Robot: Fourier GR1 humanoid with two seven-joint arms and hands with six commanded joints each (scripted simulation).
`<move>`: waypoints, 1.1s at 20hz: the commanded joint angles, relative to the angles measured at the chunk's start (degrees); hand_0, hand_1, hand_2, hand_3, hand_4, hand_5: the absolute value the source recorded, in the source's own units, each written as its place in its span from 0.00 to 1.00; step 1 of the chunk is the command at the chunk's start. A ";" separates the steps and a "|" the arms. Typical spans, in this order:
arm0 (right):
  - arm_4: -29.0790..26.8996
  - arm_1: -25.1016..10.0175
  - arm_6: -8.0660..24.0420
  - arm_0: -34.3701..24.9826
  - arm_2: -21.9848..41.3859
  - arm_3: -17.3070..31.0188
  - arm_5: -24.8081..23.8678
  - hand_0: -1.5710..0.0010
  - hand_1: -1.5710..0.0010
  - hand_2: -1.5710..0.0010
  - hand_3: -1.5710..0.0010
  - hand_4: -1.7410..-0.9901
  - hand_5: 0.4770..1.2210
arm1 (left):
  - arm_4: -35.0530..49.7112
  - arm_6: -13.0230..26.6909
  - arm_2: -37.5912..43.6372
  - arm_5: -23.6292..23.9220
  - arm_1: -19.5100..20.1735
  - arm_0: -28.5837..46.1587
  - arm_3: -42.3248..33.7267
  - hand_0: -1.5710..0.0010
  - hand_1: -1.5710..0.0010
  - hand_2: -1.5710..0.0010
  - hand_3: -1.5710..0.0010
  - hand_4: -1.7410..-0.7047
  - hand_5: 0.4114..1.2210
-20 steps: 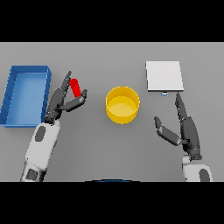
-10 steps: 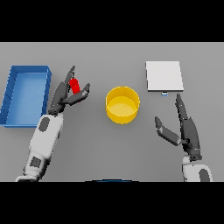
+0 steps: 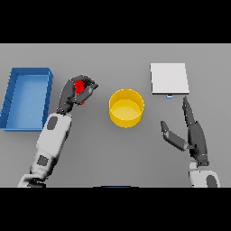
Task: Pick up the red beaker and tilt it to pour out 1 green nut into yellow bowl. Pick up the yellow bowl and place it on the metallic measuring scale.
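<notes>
left robot hand [image 3: 74, 91] gripping red beaker [image 3: 80, 87]

Single head view, looking steeply down on grey table [image 3: 113, 158] from robot's side, moderately near.

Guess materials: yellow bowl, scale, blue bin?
Yellow bowl: likely plastic, uniform matte yellow, no glints. Scale: flat pale grey plate, possibly brushed metal, though no reflections confirm it. Blue bin: probably plastic, even matte blue walls.
</notes>
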 commanded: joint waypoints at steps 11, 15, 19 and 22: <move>-0.58 -0.05 0.22 -0.38 -0.66 0.64 -0.17 1.00 1.00 1.00 1.00 0.64 0.23 | 2.71 1.13 -0.24 2.97 -1.05 0.65 -6.08 0.03 0.02 0.02 0.03 0.05 0.87; 0.23 -0.19 -0.13 -0.30 -0.19 0.27 -0.16 1.00 1.00 1.00 1.00 0.64 0.24 | 0.18 4.79 -4.46 2.38 1.60 0.36 -11.87 0.01 0.01 0.01 0.01 0.02 0.87; 1.18 -0.36 -0.45 0.04 0.15 0.04 -0.47 1.00 1.00 1.00 1.00 0.65 0.26 | -6.38 12.12 -11.65 -0.28 6.06 -0.72 -15.13 0.00 0.00 0.00 0.01 0.01 0.88; 1.05 -0.60 0.83 0.05 0.24 -0.33 0.02 1.00 1.00 1.00 1.00 0.65 0.27 | -9.07 15.27 -15.32 -1.06 7.16 -0.48 -17.21 0.00 0.00 0.00 0.01 0.01 0.87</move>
